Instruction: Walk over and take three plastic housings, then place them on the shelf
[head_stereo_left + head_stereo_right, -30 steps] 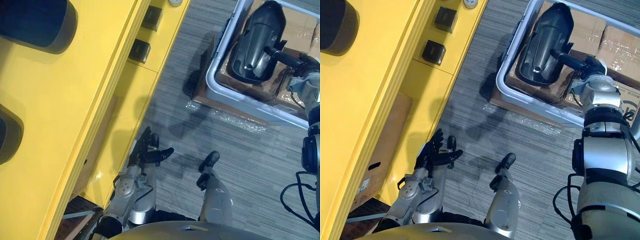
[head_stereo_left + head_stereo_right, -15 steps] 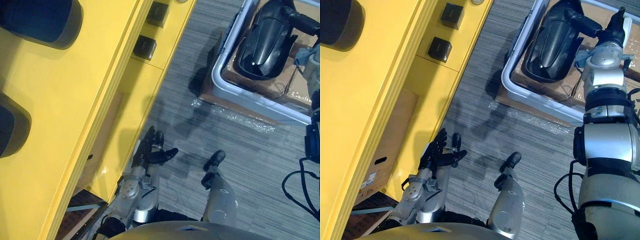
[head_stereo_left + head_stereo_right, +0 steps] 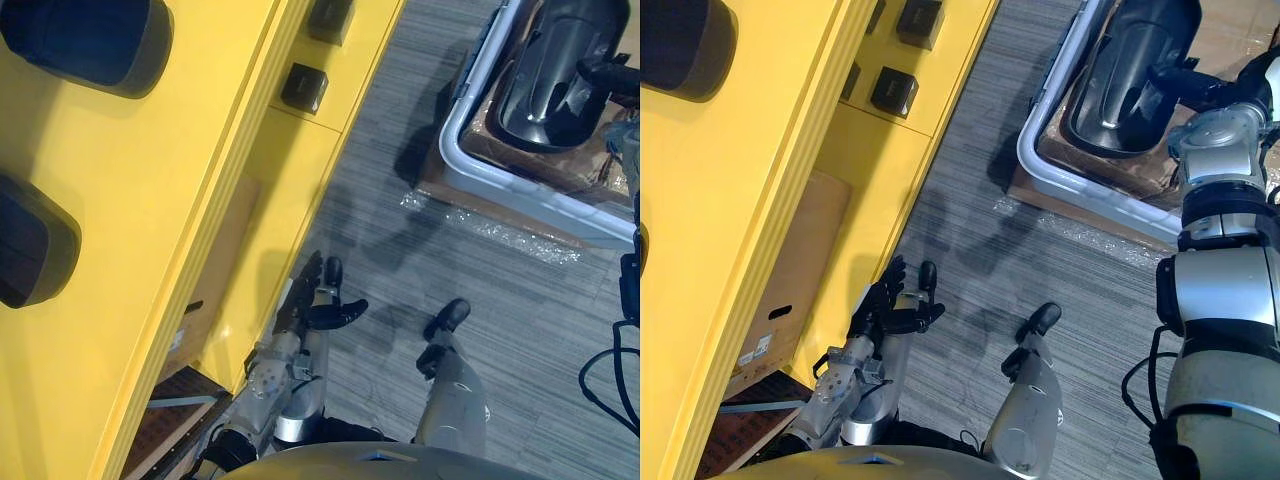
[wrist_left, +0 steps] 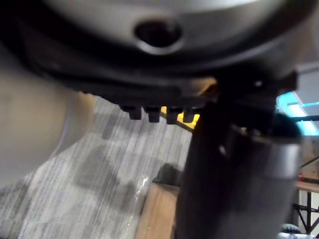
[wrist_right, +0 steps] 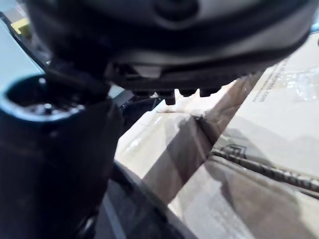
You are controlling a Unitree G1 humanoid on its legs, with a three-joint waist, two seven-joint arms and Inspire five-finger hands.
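Observation:
A black plastic housing [image 3: 1128, 72] lies in a white bin [image 3: 1080, 186] on the floor at the upper right. My right hand [image 3: 1200, 88] reaches in from the right, and its thumb lies across the housing's right rim while its fingers stay straight. In the right wrist view the thumb [image 5: 55, 149] stands next to a dark surface, with cardboard beyond it. Two more dark housings [image 3: 85, 40] [image 3: 30, 245] rest on top of the yellow shelf [image 3: 200, 170] at the left. My left hand [image 3: 315, 305] hangs open low beside the shelf, holding nothing.
Small dark boxes [image 3: 895, 92] sit on a lower level of the shelf. A cardboard box [image 3: 790, 290] stands underneath it. The bin rests on wrapped cardboard boxes [image 3: 1230, 30]. Grey carpet [image 3: 450, 260] lies between the shelf and the bin.
The whole picture has shifted, so the camera moved; shelf and bin now sit further right. My right hand rose along the housing, then came back to its right rim. The left hand hangs as before.

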